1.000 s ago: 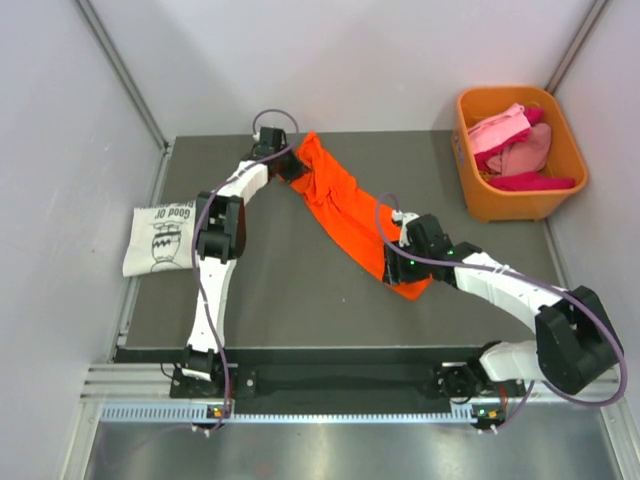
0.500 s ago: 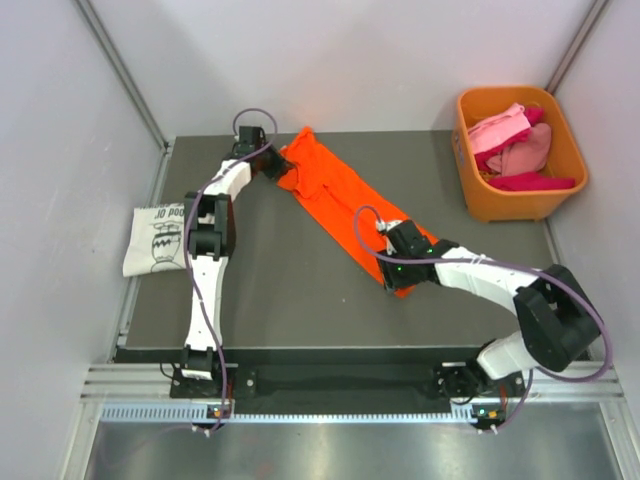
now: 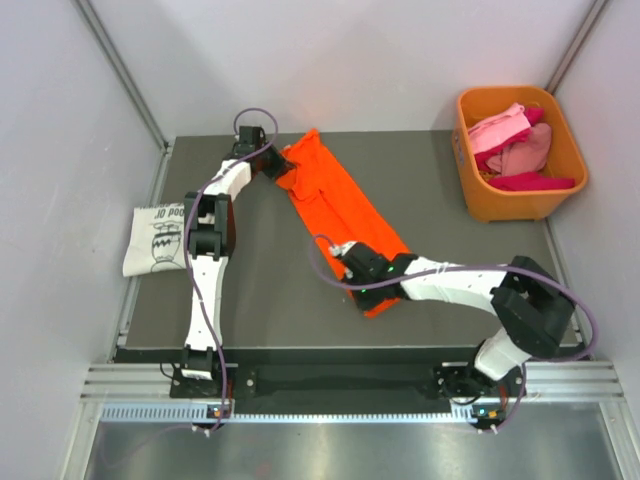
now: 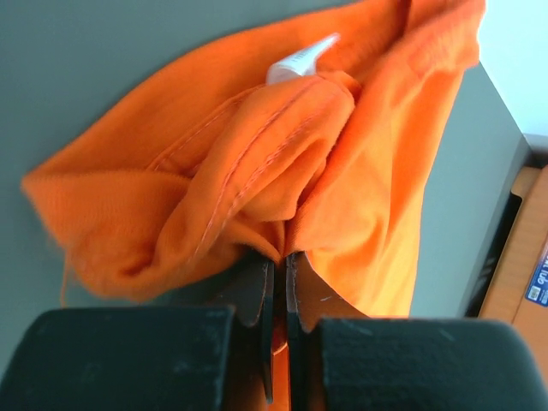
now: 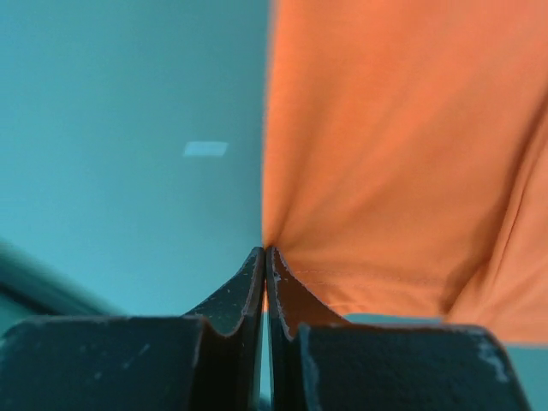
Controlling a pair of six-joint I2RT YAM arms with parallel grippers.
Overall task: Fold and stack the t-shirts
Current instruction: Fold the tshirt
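A bright orange t-shirt [image 3: 335, 200] lies stretched in a long diagonal band across the dark mat, from the far middle towards the near right. At its far end, my left gripper [image 3: 278, 168] is shut on a bunched fold of the orange t-shirt [image 4: 257, 154], with cloth pinched between the jaws at the left gripper [image 4: 280, 257]. Down at the shirt's near end, my right gripper [image 3: 350, 268] is shut on the left edge. In the right wrist view the right gripper [image 5: 265, 250] clamps the hem of the orange t-shirt [image 5: 394, 154]. A folded white t-shirt [image 3: 155, 240] with black print lies at the left.
An orange plastic bin [image 3: 475, 200] stands at the back right, holding pink [image 3: 500, 125] and magenta [image 3: 530, 180] shirts. The dark mat [image 3: 260, 290] ends at a metal rail along the near edge. Grey walls close in on both sides.
My right gripper slid left and nearer along the shirt and closed on its edge. The orange shirt is pulled straighter and flatter. The left gripper shifted slightly left, still gripping.
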